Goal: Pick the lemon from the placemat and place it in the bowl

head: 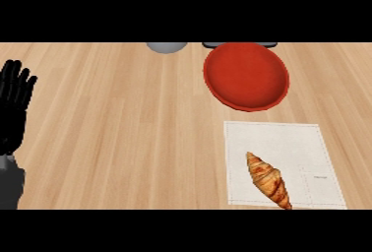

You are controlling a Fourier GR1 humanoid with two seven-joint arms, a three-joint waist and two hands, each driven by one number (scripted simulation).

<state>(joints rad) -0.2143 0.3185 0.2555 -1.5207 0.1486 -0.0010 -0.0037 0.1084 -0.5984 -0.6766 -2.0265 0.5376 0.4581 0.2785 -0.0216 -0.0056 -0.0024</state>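
A white placemat point(280, 147) lies at the lower right of the wooden counter. On it rests a golden-brown croissant point(267, 179), pointing toward the mat's front edge; no lemon shows anywhere. Beyond the mat sits a red bowl point(247, 75), with nothing inside. My left hand point(15, 106) stands at the left edge, fingers straight and pointing up, holding nothing and far from the mat and bowl. My right hand does not show in the head view.
A grey rounded object point(167, 47) sits at the counter's far edge, left of the bowl. A dark object point(210, 45) peeks out behind the bowl's rim. Bare wood spreads between my left hand and the placemat.
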